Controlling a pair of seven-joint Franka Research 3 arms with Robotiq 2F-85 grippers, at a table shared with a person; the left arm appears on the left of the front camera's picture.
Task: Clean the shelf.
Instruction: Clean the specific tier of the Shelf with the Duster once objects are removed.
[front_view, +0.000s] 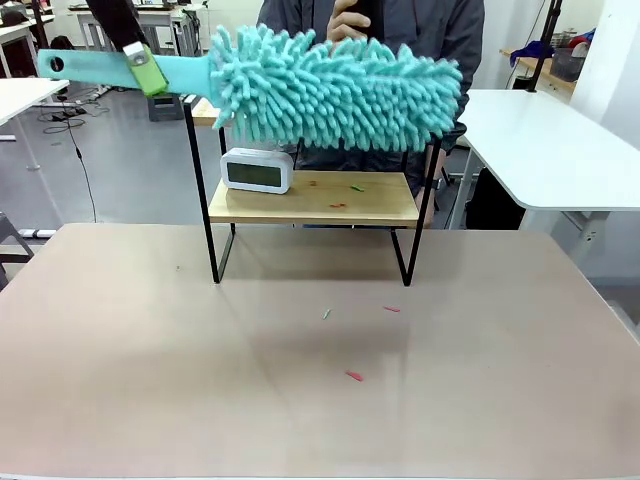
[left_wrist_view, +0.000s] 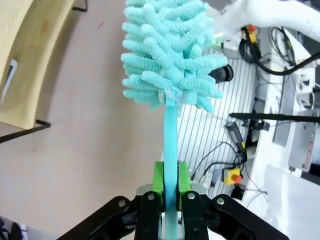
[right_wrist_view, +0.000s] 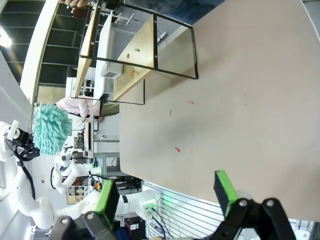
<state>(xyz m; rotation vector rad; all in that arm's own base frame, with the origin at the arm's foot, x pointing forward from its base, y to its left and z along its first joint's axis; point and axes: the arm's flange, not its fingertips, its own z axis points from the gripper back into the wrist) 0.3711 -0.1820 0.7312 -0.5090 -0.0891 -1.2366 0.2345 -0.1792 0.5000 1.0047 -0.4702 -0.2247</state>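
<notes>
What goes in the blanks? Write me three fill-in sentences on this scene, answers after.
The left gripper is shut on the duster, holding it by its ____.
The white clock stands on the shelf's ____ board.
The right gripper, above the table, is ____.
Missing: handle; lower; open.

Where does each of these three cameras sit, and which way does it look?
Front view: fixed on the robot's side, facing across the table at the shelf and a person; left gripper shut on the duster.
Left wrist view: on that wrist, looking along the duster's handle between its own fingers.
Right wrist view: on that wrist, rolled sideways over the table; right gripper open.
All three show the duster and shelf.
</notes>
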